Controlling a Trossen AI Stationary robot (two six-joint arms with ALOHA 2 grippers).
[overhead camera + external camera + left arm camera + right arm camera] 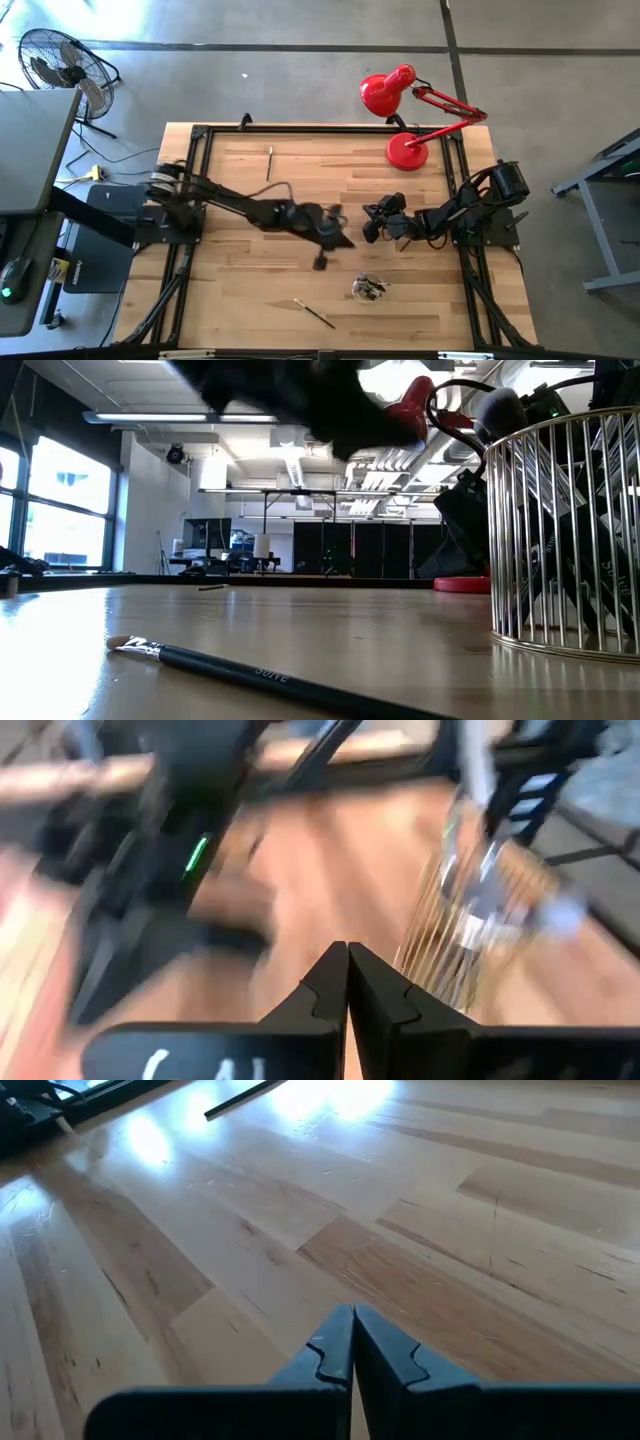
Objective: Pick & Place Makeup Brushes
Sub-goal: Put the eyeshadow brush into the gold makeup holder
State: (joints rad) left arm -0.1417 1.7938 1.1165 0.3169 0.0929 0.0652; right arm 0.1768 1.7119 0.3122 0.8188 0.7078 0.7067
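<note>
Makeup brushes (371,289) fill the wire holder (566,530) (both grippers closed, empty).

Two makeup brushes are lying loose on the bench (230,300): one (270,163) and another (314,313). One wire cup (369,289) is standing, one red lamp (400,115).

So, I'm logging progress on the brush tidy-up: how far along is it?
Done: the wire cup already holds some brushes.
In hand: nothing. The left gripper is shut and empty above the table near the cup; the right gripper is shut and empty over bare wood.
Left: at least two brushes lie loose, a dark-handled one at the near edge and another at the far side well left of the red lamp.
</note>
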